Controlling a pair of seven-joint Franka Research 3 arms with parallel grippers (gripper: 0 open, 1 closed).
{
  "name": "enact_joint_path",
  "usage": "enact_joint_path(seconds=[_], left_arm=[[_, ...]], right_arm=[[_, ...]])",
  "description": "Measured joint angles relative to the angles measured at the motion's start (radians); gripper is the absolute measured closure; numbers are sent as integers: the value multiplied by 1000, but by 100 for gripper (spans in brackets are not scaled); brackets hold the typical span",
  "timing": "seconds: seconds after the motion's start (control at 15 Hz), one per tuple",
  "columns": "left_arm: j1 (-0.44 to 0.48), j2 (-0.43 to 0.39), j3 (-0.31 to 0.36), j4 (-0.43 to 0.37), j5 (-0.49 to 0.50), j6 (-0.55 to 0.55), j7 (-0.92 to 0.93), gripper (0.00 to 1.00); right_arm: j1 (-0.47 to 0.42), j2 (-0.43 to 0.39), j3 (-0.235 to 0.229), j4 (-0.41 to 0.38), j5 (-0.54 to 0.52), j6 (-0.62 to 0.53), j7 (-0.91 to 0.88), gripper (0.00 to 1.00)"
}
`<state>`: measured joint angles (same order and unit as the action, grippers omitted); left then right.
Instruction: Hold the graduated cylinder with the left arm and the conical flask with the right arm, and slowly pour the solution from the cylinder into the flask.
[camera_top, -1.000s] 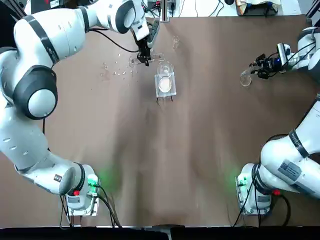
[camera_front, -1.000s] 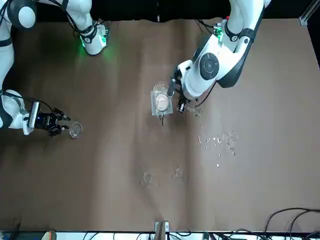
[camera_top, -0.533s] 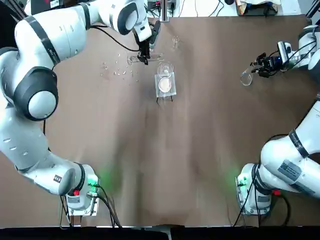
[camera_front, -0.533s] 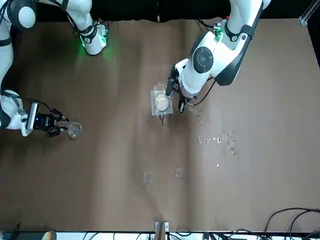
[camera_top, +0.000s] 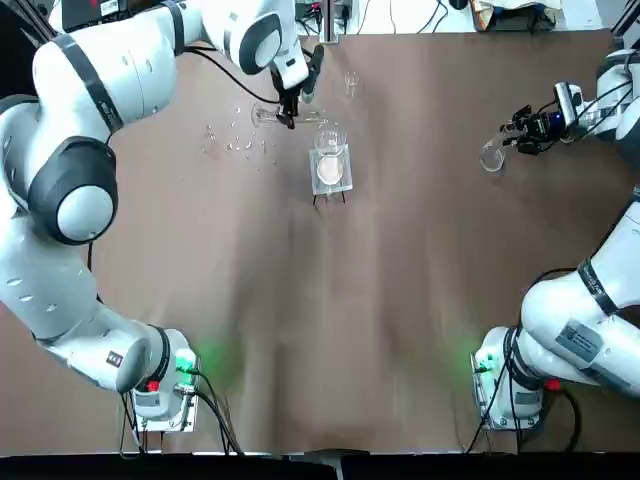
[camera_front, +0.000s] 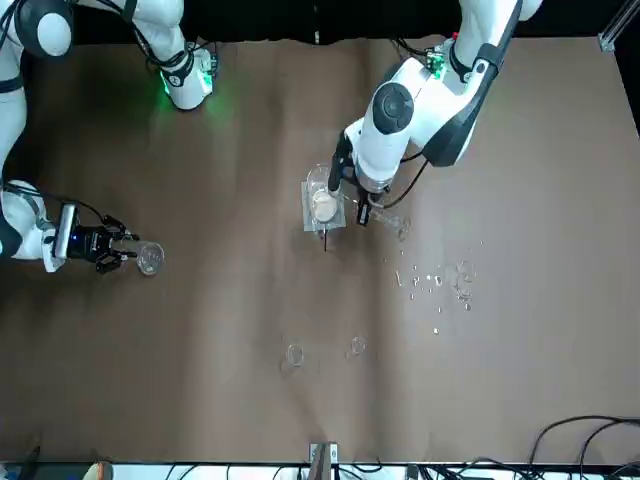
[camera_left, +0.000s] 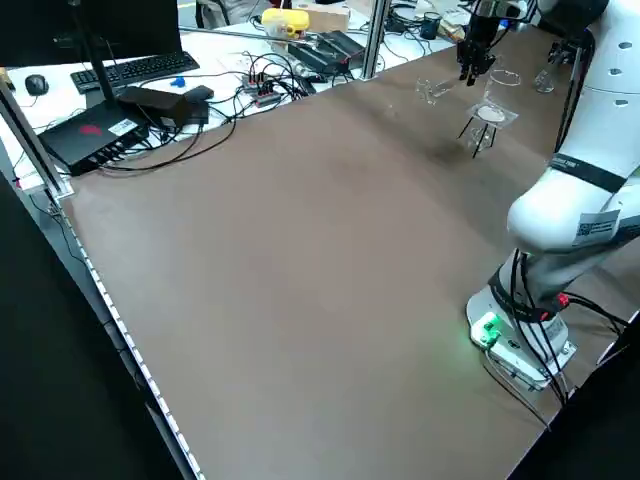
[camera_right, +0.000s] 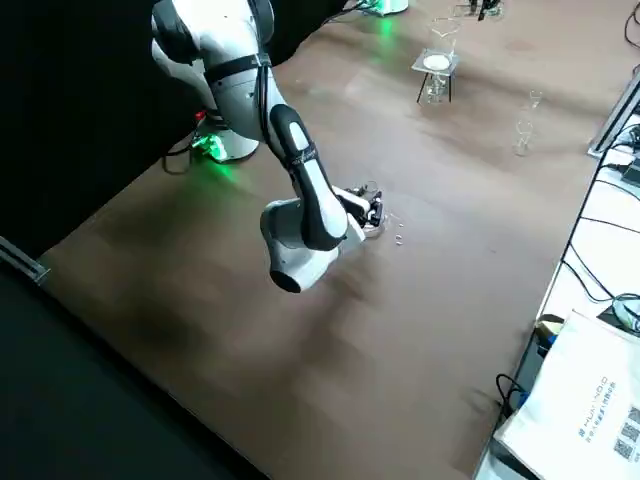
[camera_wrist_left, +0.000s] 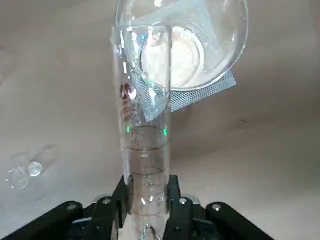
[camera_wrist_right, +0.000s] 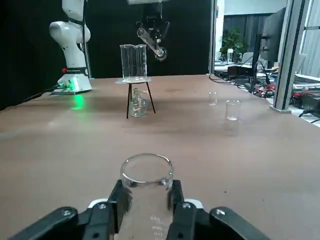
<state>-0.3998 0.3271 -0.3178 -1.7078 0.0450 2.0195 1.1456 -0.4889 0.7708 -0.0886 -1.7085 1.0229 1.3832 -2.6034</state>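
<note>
Top view: beaker (camera_top: 330, 140) on stand (camera_top: 330, 172) sits at table (camera_top: 400, 300) 12 o'clock. Cylinder (camera_top: 268, 116), held aloft, lies at the beaker's 10 o'clock; bits (camera_top: 235, 146) at its 9 o'clock. Flask (camera_top: 491, 157) lies well apart at 3 o'clock.

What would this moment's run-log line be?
left gripper: shut on graduated cylinder, lifted beside beaker | right gripper: shut on conical flask, far apart | pour: not begun
</note>
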Motion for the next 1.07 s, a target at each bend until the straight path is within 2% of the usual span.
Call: enact_joint_path(seconds=[0.6, 1.07], left_arm=[[-26, 0, -1, 1, 68, 0, -9, 66], [-39, 0, -1, 1, 128, -3, -10, 66]], right_arm=[[6, 0, 2, 31, 0, -24, -1, 60], [64, -46, -1, 91, -45, -20, 45, 60]])
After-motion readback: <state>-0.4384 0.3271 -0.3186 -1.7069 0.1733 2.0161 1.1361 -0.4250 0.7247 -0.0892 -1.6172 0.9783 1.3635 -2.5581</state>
